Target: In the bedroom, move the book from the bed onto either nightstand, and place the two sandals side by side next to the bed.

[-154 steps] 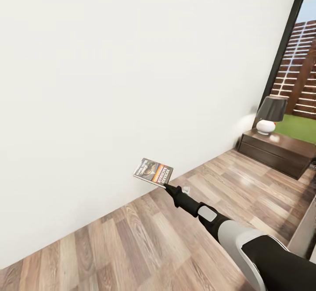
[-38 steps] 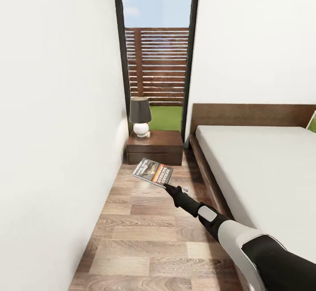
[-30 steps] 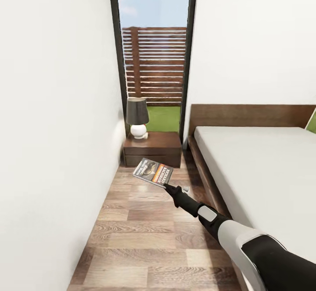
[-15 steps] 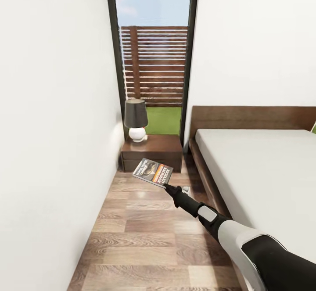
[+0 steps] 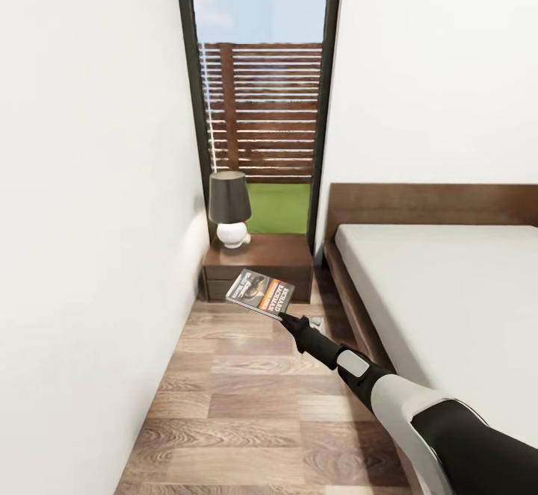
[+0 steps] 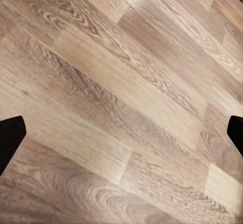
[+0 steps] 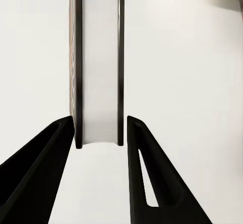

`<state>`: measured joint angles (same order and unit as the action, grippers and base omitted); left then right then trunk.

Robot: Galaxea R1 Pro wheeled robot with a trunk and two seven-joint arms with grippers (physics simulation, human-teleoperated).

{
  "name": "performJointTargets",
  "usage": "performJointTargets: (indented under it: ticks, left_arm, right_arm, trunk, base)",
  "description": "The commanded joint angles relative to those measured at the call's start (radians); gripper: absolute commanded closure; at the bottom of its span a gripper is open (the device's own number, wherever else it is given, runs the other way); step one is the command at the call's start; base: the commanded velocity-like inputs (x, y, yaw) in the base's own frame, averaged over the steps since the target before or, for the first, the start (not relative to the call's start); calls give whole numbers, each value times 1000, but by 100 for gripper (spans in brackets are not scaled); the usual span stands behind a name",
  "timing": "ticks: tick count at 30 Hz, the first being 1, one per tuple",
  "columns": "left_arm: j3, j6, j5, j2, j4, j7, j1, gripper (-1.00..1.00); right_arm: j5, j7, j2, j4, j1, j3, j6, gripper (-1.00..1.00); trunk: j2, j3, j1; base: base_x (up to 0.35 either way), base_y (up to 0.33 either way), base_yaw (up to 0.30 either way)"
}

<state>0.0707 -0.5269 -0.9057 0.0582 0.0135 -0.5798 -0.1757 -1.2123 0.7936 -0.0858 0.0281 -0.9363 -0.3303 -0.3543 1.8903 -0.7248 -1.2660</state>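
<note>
Base has rolled closer to the low dark-brown glossy nightstand (image 5: 258, 269), right claw (image 5: 282, 317) clamped on the thin orange-banded paperback (image 5: 261, 292) (left claw (image 6: 121, 133) spread, empty), placement next.

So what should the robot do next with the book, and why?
Probably roll a bit closer to the nightstand. The right gripper holds the book above the floor, short of the cabinet, whose top has free room beside the lamp.
</note>
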Motion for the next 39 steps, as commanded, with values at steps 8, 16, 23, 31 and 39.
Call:
performJointTargets:
  ticks: [8, 16, 23, 31, 39]
  left_arm:
    - [7, -2, -9, 0, -1, -5, -1, -100]
    - [7, -2, -9, 0, -1, -5, -1, -100]
    - [7, -2, -10, 0, -1, -5, -1, -100]
    - [7, -2, -10, 0, -1, -5, -1, -100]
    - [7, -2, -10, 0, -1, -5, -1, -100]
  right_arm:
    - [-13, 2, 0, 0, -1, 1, -9, 100]
    - [-13, 2, 0, 0, -1, 1, -9, 100]
    - [-13, 2, -1, 0, -1, 1, -9, 100]
    - [-14, 2, -1, 0, -1, 1, -9, 100]
    - [-13, 2, 0, 0, -1, 1, -9, 100]
  trunk:
    - [0, -1, 0]
    - [0, -1, 0]
    - [0, -1, 0]
    - [0, -1, 0]
    - [0, -1, 0]
  base:
    - [271, -6, 0]
    - [281, -66, 0]
    - [252, -16, 0]
    - [240, -47, 0]
    - [233, -44, 0]
